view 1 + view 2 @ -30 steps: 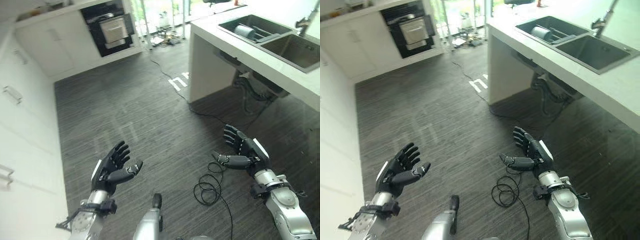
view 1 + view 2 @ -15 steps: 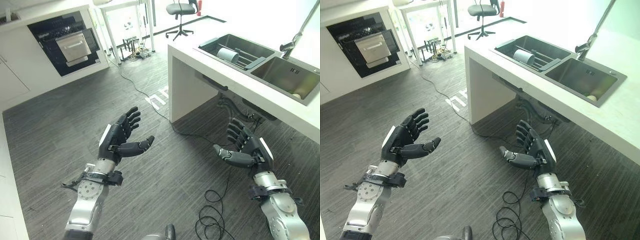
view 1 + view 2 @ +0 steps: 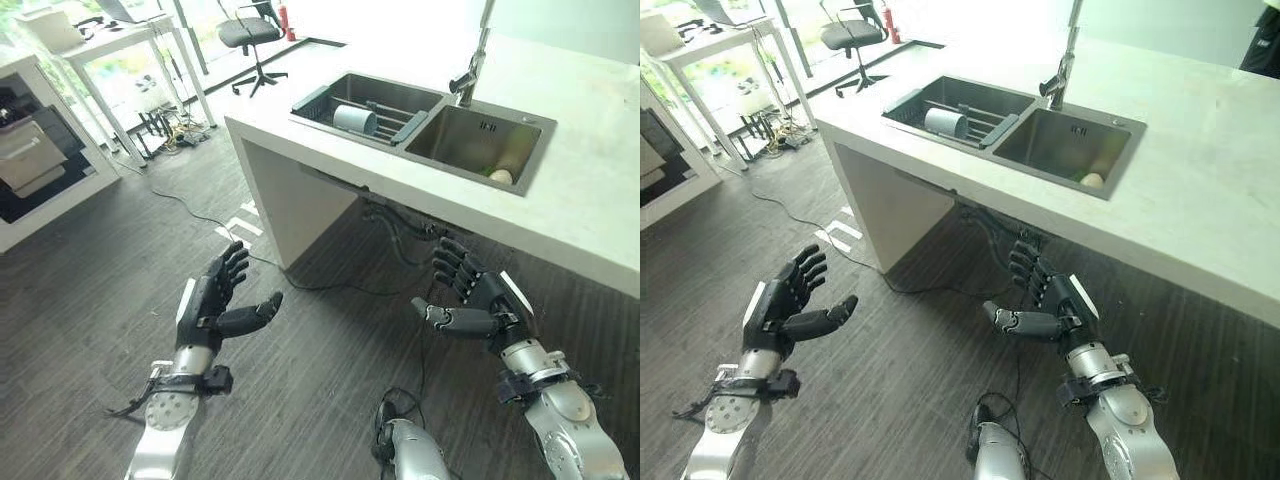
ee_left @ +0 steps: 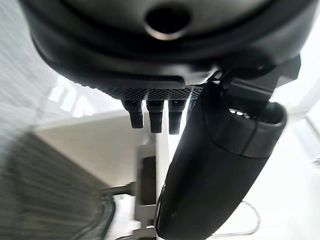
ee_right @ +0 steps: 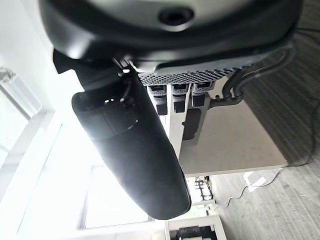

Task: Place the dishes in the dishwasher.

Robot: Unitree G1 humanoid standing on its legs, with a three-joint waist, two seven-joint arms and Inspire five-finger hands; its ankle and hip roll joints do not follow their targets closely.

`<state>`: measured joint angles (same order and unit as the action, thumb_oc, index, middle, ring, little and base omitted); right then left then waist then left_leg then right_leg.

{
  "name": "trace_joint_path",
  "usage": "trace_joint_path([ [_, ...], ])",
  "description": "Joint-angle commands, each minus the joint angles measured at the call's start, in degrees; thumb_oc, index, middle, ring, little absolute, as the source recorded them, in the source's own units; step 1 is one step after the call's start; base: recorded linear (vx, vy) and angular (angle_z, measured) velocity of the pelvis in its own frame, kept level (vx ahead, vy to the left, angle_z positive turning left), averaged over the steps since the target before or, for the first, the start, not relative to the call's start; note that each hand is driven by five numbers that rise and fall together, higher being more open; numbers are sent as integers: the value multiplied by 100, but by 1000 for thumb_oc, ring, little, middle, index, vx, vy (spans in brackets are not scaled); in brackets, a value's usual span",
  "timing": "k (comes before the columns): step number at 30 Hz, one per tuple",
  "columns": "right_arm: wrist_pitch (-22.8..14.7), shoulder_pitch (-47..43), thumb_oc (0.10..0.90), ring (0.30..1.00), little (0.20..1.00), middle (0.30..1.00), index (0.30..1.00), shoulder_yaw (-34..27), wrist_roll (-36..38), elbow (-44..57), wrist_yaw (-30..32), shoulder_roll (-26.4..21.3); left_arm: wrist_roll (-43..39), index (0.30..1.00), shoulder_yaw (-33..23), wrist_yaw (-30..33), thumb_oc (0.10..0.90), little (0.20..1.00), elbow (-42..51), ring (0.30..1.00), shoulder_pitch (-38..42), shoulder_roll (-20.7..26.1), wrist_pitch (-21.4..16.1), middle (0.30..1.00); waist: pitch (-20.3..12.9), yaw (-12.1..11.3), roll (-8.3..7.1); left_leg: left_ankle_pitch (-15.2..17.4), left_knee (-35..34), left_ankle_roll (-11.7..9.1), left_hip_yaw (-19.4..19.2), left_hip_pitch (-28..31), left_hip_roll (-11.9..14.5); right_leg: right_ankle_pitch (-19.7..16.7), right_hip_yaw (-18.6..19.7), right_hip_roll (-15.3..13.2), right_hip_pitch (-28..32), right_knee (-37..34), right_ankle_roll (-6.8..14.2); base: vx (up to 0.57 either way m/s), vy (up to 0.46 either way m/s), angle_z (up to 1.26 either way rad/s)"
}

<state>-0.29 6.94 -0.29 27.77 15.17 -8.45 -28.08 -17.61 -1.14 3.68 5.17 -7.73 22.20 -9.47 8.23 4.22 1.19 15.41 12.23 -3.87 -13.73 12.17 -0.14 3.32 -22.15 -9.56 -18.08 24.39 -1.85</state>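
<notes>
Nearest to me, my left hand (image 3: 212,305) hangs over the dark wood floor (image 3: 90,270) with its fingers straight and spread and the thumb standing out to the side, holding nothing. My right hand (image 3: 478,303) sits just short of the bench's near edge, also spread and empty, thumb pointing inward. Both wrist views agree: straight fingers, nothing between them and the thumb. So I judge the task barely begun: no dish is picked up and none is loaded yet. Beyond the hands, the white bench (image 3: 600,190) carries a double sink (image 3: 540,150) set toward its near side. The left basin has a dark rack (image 3: 310,100) across it, and a pale round dish (image 3: 355,119), a cup or bowl lying on its side, rests on that rack. In the right basin, against the wall nearest me, there is a small pale round thing (image 3: 500,176); I cannot tell what it is. The tap (image 3: 470,65) rises at the far rim between the basins. Still to do: reach the sink, lift the dish, find and open the dishwasher, which I cannot make out. Farther off stand an office chair (image 3: 250,32) and a white table (image 3: 95,45). I can read no writing or label anywhere.
</notes>
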Motion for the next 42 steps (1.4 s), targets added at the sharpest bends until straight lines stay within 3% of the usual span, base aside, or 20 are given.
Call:
trace_joint_path([
  [1,-909,-443,800,900,900,900,900,-390,224,566,-229,-168,-19,900,-263,271,800,900,916,900,527,175,-1006,900,-303,-240,-225,-1293,496,-236,123,-289,-44,297,-54,31,719,-720,635,250,-175,-15],
  [5,-878,-721,800,900,900,900,900,-354,220,601,-314,-334,-143,900,-486,539,800,900,929,900,404,126,-1350,900,-199,-367,-226,-753,496,-93,-133,-861,182,381,61,-9,973,-720,712,118,-39,-51],
  [8,-877,-927,800,900,900,900,900,-254,155,565,-371,-194,30,900,-684,845,800,900,955,900,253,136,-1709,900,-212,-410,-131,-234,496,-33,279,-1381,253,483,542,291,1011,-720,746,125,39,-78],
  [9,-878,-958,800,900,900,900,900,-223,89,546,-376,-165,147,900,-699,961,800,900,944,900,248,147,-1666,900,-231,-420,-118,-216,496,-52,398,-1486,264,520,636,348,1023,-720,741,213,99,-80],
  [10,-883,-980,800,900,900,900,900,-163,29,569,-395,-157,125,900,-723,1245,800,900,917,900,284,231,-1550,900,-270,-454,-61,-493,496,-164,804,-1857,308,671,961,525,1094,-720,699,181,92,-59],
  [12,-889,-960,800,900,900,900,900,-177,43,586,-419,-169,111,900,-745,1266,800,900,904,900,285,228,-1557,900,-275,-474,-44,-595,496,-210,908,-1990,350,746,1028,565,1146,-720,680,160,109,-67],
  [14,-879,-953,800,900,900,900,900,-196,4,693,-401,-232,237,900,-737,1376,800,900,921,900,302,208,-1713,900,-253,-536,11,-893,496,-336,1061,-2430,559,947,1141,608,1334,-720,635,230,216,-51],
  [18,-806,-996,800,900,900,900,900,-257,52,784,-388,-382,318,900,-847,1587,800,900,996,900,290,249,-2070,900,-219,-563,26,-1084,496,-431,1497,-2664,828,1070,1364,570,1489,-720,595,253,324,-39],
  [24,-670,-717,800,900,900,900,900,-490,196,968,-341,-407,336,900,-1046,1837,800,900,1160,900,489,252,-2339,900,-254,-375,-2,-784,496,-347,1244,-2265,967,978,1413,152,1641,-720,874,240,394,-73],
  [25,-566,-515,800,900,900,900,900,-619,595,1062,-403,-282,37,900,-1043,1547,800,900,1163,900,674,243,-2258,900,-297,-329,-86,-657,496,-266,1176,-2140,809,836,1375,-134,1661,-720,1109,283,443,-13],
  [27,-481,-421,800,900,900,900,900,-604,874,1131,-417,-63,140,900,-1012,1378,800,900,1196,900,782,210,-2285,900,-322,-321,-175,-553,496,-151,1161,-2069,641,714,1369,-332,1652,-720,1222,310,452,12],
  [30,-478,-304,800,900,900,900,900,-649,800,1141,-315,125,317,900,-1026,1178,800,900,1369,900,755,293,-2275,900,-313,-352,-233,-408,496,78,1145,-1995,393,426,1322,-497,1761,-720,1167,216,322,3],
  [33,-541,-305,800,900,900,900,900,-617,713,1049,-442,290,444,900,-1041,1157,800,900,1442,900,778,395,-2243,900,-258,-377,-186,-344,496,243,1020,-1923,304,-162,926,-543,1915,-720,1112,159,318,-12],
  [34,-503,-347,800,900,900,900,900,-557,674,1055,-562,358,551,900,-1079,1265,800,900,1497,900,744,448,-2238,900,-222,-408,-117,-355,496,273,900,-1880,333,-334,552,-432,1982,-720,1071,143,291,-42],
  [35,-522,-361,800,900,900,900,900,-525,639,1060,-632,363,642,900,-1109,1362,800,900,1546,900,690,471,-2252,900,-165,-411,-94,-336,496,278,825,-1831,370,-248,417,-268,1938,-720,1021,163,264,-75],
  [36,-587,-300,800,900,900,900,900,-564,676,1113,-606,263,639,900,-1138,1388,800,900,1582,900,595,528,-2313,900,-106,-406,-144,-284,496,282,725,-1758,327,254,363,157,1820,-720,937,87,115,-79],
  [38,-762,-224,800,900,900,900,900,-721,850,1114,-551,102,500,900,-1080,1307,800,900,1610,900,510,531,-2307,900,-96,-377,-304,-315,496,286,653,-1780,124,669,477,530,1493,-720,740,103,41,-69],
  [42,-1000,-241,800,900,900,900,900,-691,882,1128,-478,91,787,900,-876,1290,800,900,1727,900,550,406,-2243,900,-179,-310,-362,-223,496,353,625,-1759,-83,638,758,616,1163,-720,691,146,-89,16],
])
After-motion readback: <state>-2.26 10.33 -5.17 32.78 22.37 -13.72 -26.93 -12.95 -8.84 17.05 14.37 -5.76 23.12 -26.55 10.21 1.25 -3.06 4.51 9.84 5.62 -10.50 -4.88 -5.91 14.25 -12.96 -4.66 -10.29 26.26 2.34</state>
